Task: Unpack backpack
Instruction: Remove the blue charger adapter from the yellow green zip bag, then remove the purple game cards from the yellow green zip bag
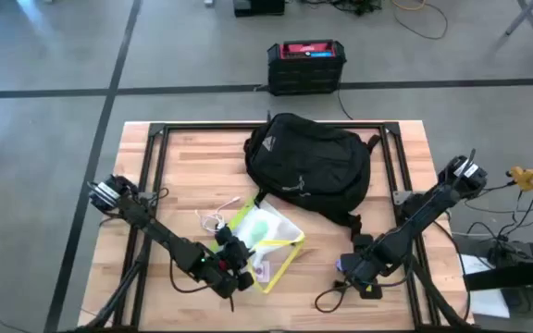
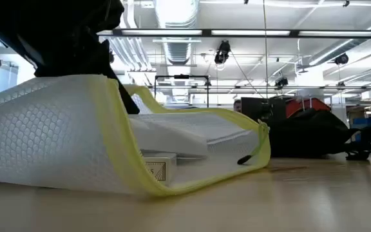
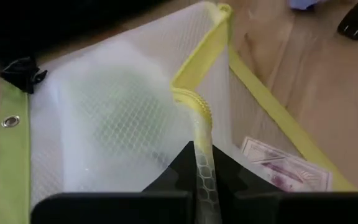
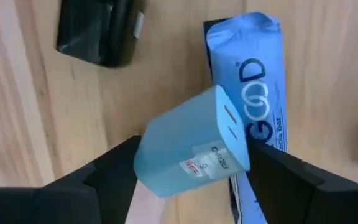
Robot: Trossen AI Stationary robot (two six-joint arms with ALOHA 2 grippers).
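The black backpack (image 1: 308,166) lies at the far middle of the table, with no gripper on it. In front of it is a clear mesh pouch with yellow trim (image 1: 268,242), with a small printed box (image 3: 284,171) inside. My left gripper (image 1: 234,276) is at the pouch's near end, shut on its edge. My right gripper (image 1: 352,270) is near the front right, shut on a small pale blue box (image 4: 194,146) above a blue snack bar (image 4: 253,93) that lies on the wood. My left gripper pinches the pouch's yellow-trimmed edge (image 3: 201,155) between its two fingers. That end of the pouch is raised (image 2: 102,90), while the pouch's underside (image 2: 192,183) stays on the table. My right gripper holds the pale blue box by two opposite sides (image 4: 145,155) between its fingers, pointing down from above. The box sits tilted over the snack bar; whether it is clear of the table, I cannot tell.
A white cable (image 1: 216,220) lies left of the pouch. A small black object (image 4: 101,31) sits on the wood near my right gripper, and a dark cable loop (image 1: 327,298) hangs from my right arm. A black box with a red top (image 1: 305,65) stands on the floor beyond the table.
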